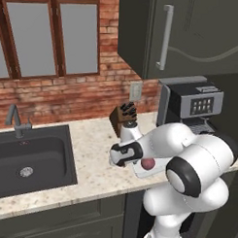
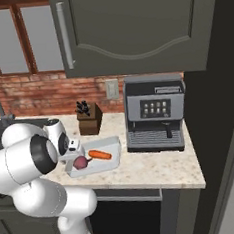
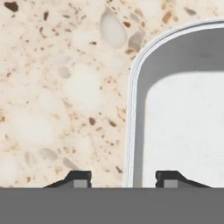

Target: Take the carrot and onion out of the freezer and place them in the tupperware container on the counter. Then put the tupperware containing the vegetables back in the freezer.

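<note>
Tool (image 3: 123,179) half-open, straddling tupperware container (image 3: 183,131) wall, lower centre of frame; carrot (image 2: 99,154) and onion (image 2: 80,163) inside. Close squarely on wall; lift level off worktop (image 3: 57,100).

A brick wall (image 1: 68,92) with a window (image 1: 46,36) backs dark cabinets (image 2: 131,27).

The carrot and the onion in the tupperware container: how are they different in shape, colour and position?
The carrot is long, tapered and bright orange, while the onion is round and dark red-purple. The carrot lies flat near the middle of the tupperware container, while the onion sits at the end closer to the robot's arm. Both rest inside the same container on the counter.
</note>
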